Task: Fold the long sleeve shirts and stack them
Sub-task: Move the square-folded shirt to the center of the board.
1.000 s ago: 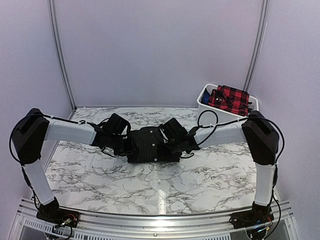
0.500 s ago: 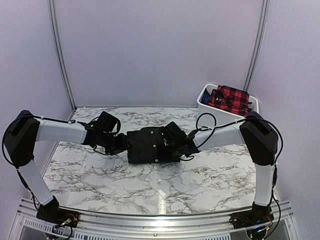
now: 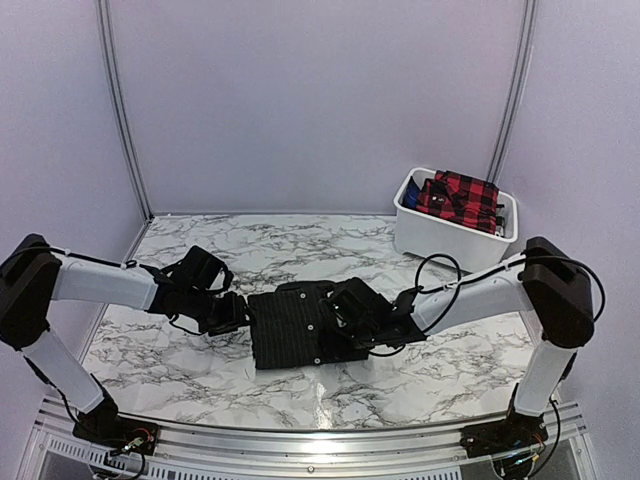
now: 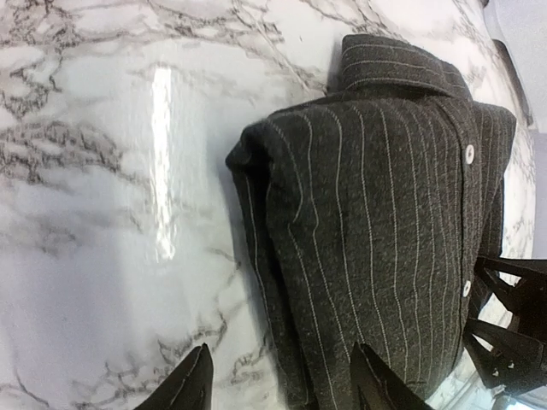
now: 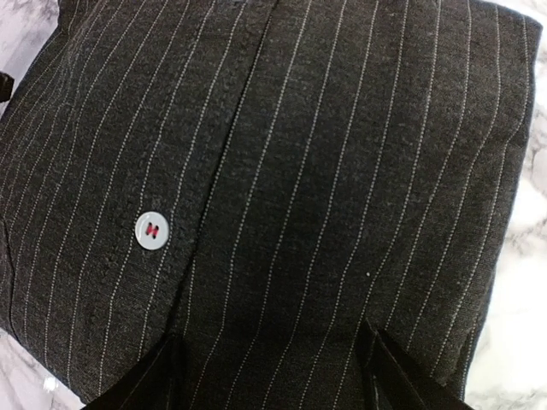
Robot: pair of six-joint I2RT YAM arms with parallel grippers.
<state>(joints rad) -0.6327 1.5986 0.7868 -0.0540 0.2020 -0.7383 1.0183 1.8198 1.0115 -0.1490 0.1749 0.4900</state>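
Bin (image 3: 441, 236) holding plaid shirt (image 3: 460, 197) sits beyond folded pinstriped shirt (image 3: 295, 325).

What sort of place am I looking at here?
Likely a robot test booth: bare white walls box in a marble-look table, and a left arm and right arm bolted at its edge flank a folded shirt.

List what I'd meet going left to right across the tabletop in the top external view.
left pincer → black pinstriped shirt → white bin, holding the red plaid shirt
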